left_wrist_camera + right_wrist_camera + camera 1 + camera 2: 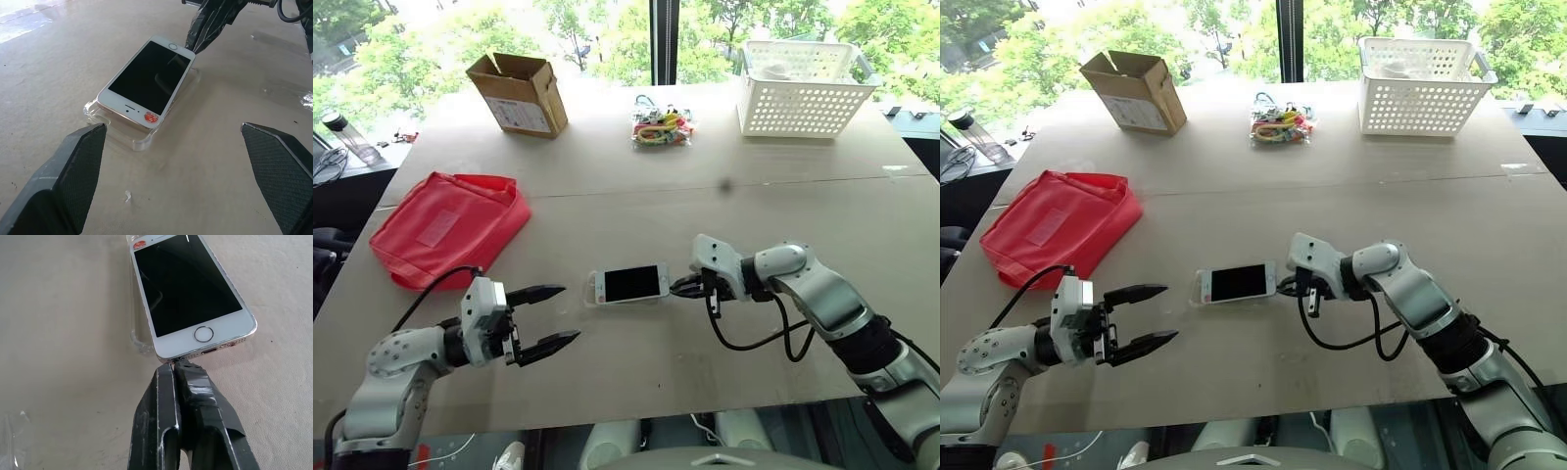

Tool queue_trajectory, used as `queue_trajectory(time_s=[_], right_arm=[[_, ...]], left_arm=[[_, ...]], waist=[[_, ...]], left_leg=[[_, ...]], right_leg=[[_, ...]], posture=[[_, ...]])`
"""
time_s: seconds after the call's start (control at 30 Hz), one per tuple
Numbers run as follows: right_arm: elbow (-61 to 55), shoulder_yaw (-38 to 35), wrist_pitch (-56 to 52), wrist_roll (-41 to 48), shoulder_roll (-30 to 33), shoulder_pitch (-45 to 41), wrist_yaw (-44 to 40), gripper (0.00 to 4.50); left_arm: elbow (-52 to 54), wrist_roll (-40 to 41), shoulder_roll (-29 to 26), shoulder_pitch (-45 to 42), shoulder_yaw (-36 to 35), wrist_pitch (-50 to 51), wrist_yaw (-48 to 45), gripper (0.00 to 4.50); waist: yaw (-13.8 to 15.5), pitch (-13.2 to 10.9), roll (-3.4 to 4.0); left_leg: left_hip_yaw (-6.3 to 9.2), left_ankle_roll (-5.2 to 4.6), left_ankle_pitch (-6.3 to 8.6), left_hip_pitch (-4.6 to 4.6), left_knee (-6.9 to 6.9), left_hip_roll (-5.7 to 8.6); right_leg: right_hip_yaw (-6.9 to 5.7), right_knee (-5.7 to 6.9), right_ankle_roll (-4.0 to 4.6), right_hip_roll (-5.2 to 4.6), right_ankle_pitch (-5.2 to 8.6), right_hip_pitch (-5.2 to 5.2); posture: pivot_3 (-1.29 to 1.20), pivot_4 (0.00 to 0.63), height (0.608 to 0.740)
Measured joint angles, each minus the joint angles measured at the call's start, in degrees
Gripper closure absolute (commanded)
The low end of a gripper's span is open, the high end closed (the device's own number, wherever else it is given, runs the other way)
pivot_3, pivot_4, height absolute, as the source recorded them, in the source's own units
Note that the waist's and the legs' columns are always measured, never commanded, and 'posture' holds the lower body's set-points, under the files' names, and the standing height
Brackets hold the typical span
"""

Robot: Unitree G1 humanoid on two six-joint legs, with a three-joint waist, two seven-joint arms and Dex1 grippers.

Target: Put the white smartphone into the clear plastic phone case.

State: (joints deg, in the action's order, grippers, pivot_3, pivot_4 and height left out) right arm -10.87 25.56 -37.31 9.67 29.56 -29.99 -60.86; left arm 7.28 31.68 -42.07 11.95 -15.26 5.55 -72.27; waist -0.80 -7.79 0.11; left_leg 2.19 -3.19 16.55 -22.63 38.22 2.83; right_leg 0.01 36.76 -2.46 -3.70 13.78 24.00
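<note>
Tabletop [754, 372] by window: white smartphone [631, 283] lies askew atop clear plastic phone case [139, 142], unseated. Right gripper [177, 366] pinched shut, empty, tips at phone's near end, likely nudging. Left gripper [548, 315] wide open, empty, waiting nearby.

One smartphone [630, 284], one case [138, 143]

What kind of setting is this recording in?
Probably an office or lab workroom, at a big table beside a window looking onto trees. Everyday clutter points that way: a cardboard box, a white basket and a red pouch.
</note>
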Motion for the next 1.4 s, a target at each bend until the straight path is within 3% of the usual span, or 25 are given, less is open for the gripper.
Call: queue_trajectory(time_s=[0.27, 0.5, 0.73, 0.97, 1.4], right_arm=[[-2.0, -2.5, 0.0, 3.2, 1.4, 0.8, -0.7, 4.43], [13.1, -3.8, 7.5, -2.6, -3.3, -7.9, 6.3, 4.43], [20.7, -2.2, 13.5, -4.2, -6.4, -10.2, 3.0, 4.43], [19.2, -0.7, 14.8, -3.7, -6.3, -9.7, -2.6, 4.43], [17.7, -0.8, 14.7, -3.9, -6.3, -8.8, -3.1, 4.43]], left_arm=[[0.1, 0.0, 0.0, 0.0, 0.0, 0.0, 0.1, 0.00], [0.4, 0.0, 0.0, -0.4, 0.1, 0.0, 0.1, 0.00], [1.3, 0.0, 0.0, 0.5, -0.1, 0.0, 1.0, 0.00], [3.2, 0.1, 0.1, 3.0, -0.8, 0.0, 2.1, 0.00], [3.4, 0.1, 0.1, 2.7, -1.1, 0.0, 2.6, 0.00]], waist=[[0.0, 0.0, 0.00], [-0.1, 0.0, 0.00], [-0.1, 0.0, 0.00], [-0.1, 0.0, 0.01], [-0.1, 0.0, 0.01]], left_leg=[[0.00, 0.00, 0.00, 0.00, 0.03, 0.00], [0.00, 0.01, -0.01, 0.00, 0.05, 0.01], [0.00, 0.01, -0.01, -0.03, 0.05, 0.03], [0.00, 0.01, -0.01, -0.03, 0.08, 0.02], [0.00, 0.01, -0.01, -0.03, 0.08, 0.02]], right_leg=[[0.00, 0.02, 0.00, 0.00, 0.00, -0.01], [-0.02, 0.07, 0.00, 0.02, 0.00, 0.02], [-0.06, 0.04, 0.00, 0.01, 0.00, 0.02], [-0.07, 0.06, 0.00, 0.01, 0.00, 0.02], [-0.07, 0.06, 0.00, 0.02, 0.00, 0.02]], posture=[[0.00, 0.150, 0.733], [0.00, 0.150, 0.733], [0.00, 0.150, 0.733], [0.00, 0.150, 0.733], [0.00, 0.150, 0.733]])
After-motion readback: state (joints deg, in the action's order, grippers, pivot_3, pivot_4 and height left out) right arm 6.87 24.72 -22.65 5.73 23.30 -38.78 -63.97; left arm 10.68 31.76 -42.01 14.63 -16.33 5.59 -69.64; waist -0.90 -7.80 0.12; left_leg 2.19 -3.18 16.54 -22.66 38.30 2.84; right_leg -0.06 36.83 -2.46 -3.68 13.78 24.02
